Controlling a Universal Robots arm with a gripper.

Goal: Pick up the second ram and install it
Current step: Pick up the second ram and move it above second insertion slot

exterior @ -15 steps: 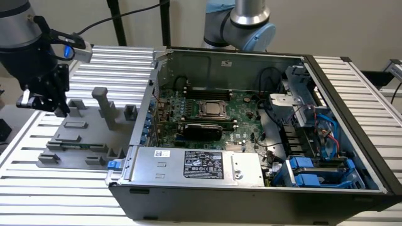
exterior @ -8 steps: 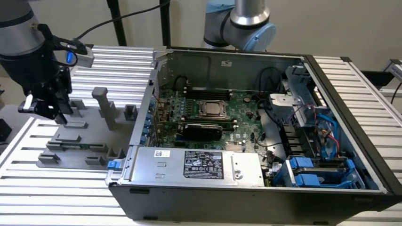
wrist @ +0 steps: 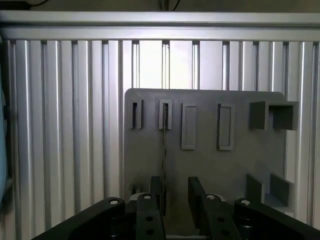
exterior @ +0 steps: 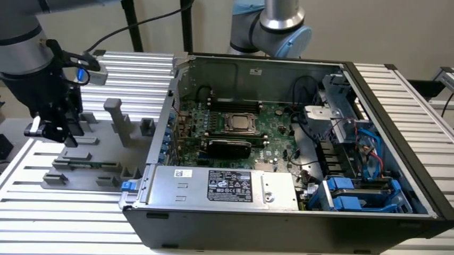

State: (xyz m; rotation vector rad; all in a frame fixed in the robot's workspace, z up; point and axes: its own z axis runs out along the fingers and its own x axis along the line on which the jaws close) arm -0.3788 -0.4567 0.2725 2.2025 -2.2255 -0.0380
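**Gripper spread over the RAM stick in its holder**

On my exterior view the black two-finger gripper (exterior: 67, 139) hangs low over the flat grey plastic holder plate (exterior: 78, 183), which lies on the ribbed aluminium table (exterior: 64, 212) at the exterior view's left. The second ram (exterior: 89, 164), a long thin green circuit-board stick, stands on its edge in the holder's slots, just below and beside the gripper. It is outside the big open black computer case (exterior: 284, 218), which sits at the exterior view's right with its green motherboard (exterior: 277, 119) exposed.

From the wrist camera I look straight down on the holder plate (wrist: 210, 165) and the table slats (wrist: 65, 125). The stick (wrist: 164, 150) shows edge-on as a thin dark line running from one of the raised grey slot blocks into the gap between the two dark fingers (wrist: 156, 187). The gripper (wrist: 176, 187) is spread: there is clear grey plate between the fingers, and the stick sits close to one finger while the other stands well off it. I cannot tell whether that nearer finger touches the stick. Nothing is pinched.
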